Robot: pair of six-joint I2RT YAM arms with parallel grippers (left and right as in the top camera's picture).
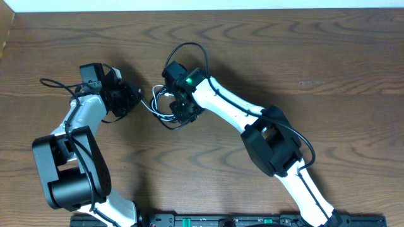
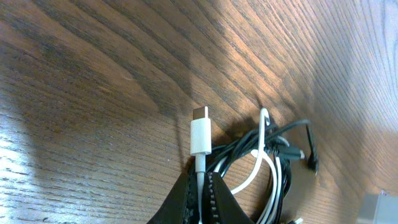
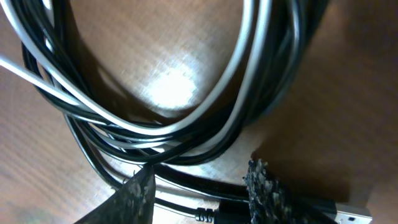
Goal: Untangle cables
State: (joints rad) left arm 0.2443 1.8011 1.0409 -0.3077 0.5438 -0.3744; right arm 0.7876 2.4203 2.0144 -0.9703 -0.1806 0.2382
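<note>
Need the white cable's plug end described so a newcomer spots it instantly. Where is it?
On the wooden table, find the left gripper, beside the cable bundle. A white plug stands just beyond its shut jaws, the cord pinched between them. It is the only blocky white connector with a metal tip; nearby ends are slim and dark.

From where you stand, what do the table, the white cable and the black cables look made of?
The table: wood or a wood-look laminate, brown, grain lines, slight sheen.
The white cable: smooth, glossy plastic jacket, hard plastic plug with a metal tip.
The black cables: likely rubbery plastic, shiny highlights along them.
</note>
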